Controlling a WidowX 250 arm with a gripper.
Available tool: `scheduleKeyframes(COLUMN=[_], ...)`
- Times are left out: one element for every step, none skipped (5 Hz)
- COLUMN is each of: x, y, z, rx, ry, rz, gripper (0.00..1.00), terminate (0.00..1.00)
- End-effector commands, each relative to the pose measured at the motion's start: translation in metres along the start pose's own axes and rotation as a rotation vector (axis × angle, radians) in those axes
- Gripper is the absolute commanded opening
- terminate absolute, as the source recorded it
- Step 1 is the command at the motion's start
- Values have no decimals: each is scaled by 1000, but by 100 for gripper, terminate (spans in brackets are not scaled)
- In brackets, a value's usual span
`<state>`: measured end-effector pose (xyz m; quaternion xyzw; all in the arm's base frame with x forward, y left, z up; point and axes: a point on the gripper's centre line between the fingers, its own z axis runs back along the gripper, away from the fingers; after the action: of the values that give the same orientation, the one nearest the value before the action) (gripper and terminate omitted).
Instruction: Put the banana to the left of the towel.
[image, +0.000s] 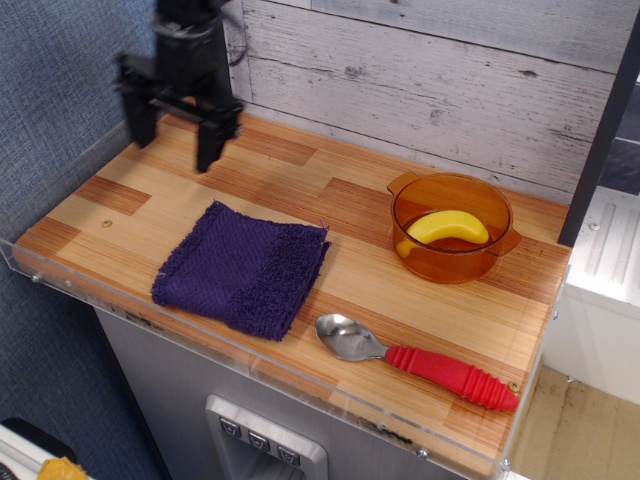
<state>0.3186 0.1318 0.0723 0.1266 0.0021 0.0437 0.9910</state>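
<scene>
The yellow banana (448, 227) lies inside a clear orange pot (455, 264) at the right of the wooden counter. The dark purple towel (241, 267) lies flat at the front left. My black gripper (176, 145) hangs open and empty above the counter's back left, beyond the towel and far left of the banana. Its two fingers (208, 146) point down and are slightly blurred.
A metal spoon with a red handle (420, 361) lies at the front right, in front of the pot. A clear plastic lip (70, 285) runs along the counter's front and left edges. A whitewashed plank wall (430, 80) stands behind.
</scene>
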Motion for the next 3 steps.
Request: scheduleKeyframes(x=[24,26,28], y=[-72,-111,-149], z=[72,86,90], rx=[-25,-68,-122], ry=[-226,-270,-287], rz=[-233,-355,-496], gripper=[100,100,100], terminate=[0,0,0])
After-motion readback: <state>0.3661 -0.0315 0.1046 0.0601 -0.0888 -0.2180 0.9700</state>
